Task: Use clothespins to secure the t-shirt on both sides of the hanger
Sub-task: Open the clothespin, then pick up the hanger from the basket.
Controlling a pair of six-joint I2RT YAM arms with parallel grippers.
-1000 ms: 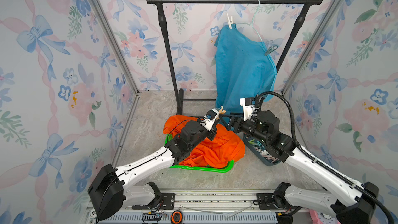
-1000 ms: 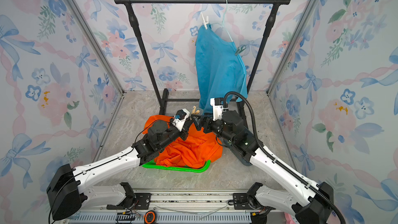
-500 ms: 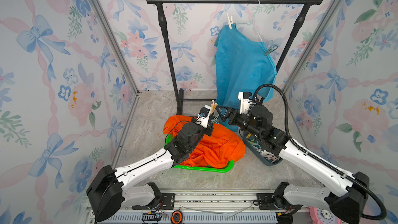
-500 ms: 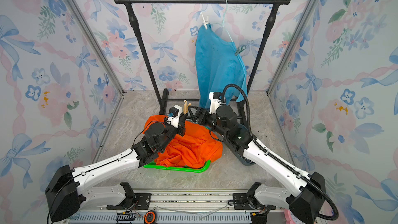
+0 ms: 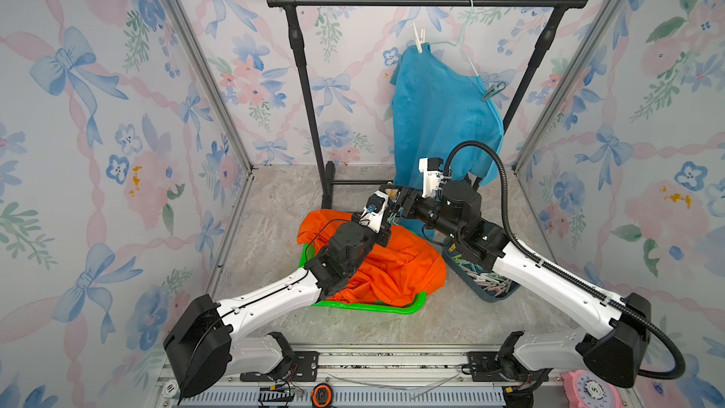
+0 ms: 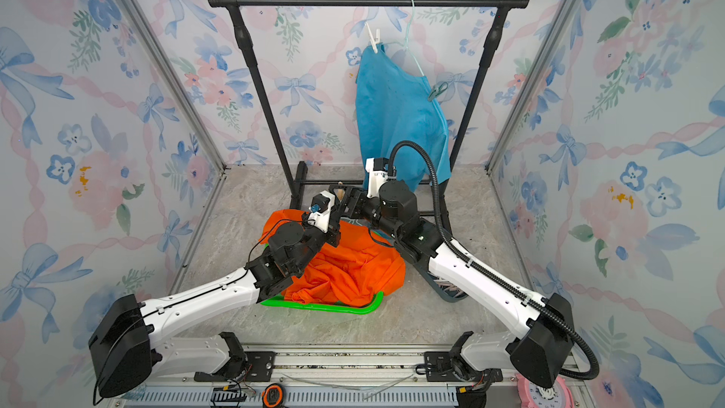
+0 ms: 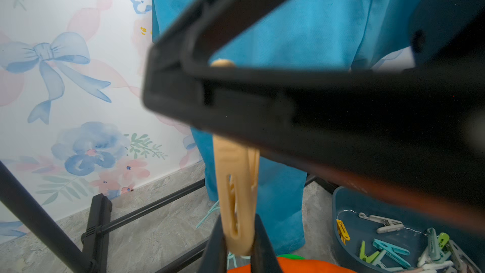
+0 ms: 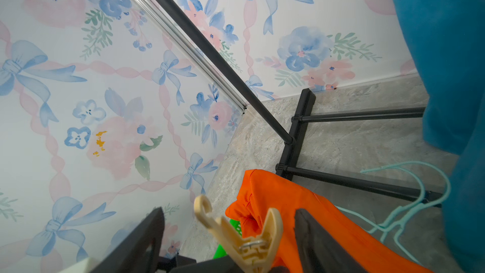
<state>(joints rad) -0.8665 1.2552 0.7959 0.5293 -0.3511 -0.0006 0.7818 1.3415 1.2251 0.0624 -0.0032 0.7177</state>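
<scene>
Low down in front of the blue t-shirt (image 5: 439, 119), the left gripper (image 7: 237, 242) is squeezed tight on one end of a cream clothespin (image 7: 236, 193). The right gripper (image 8: 228, 217) has its fingers spread, one on each side of that clothespin, not touching it. The t-shirt hangs on the hanger (image 5: 466, 17) with a white peg (image 5: 419, 38) and a green peg (image 5: 492, 90). More clothespins (image 5: 486, 282) lie in the blue bin (image 5: 490, 300).

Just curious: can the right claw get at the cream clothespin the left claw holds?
Probably yes: the right claw stands open on either side of the cream clothespin, with nothing in between.
</scene>
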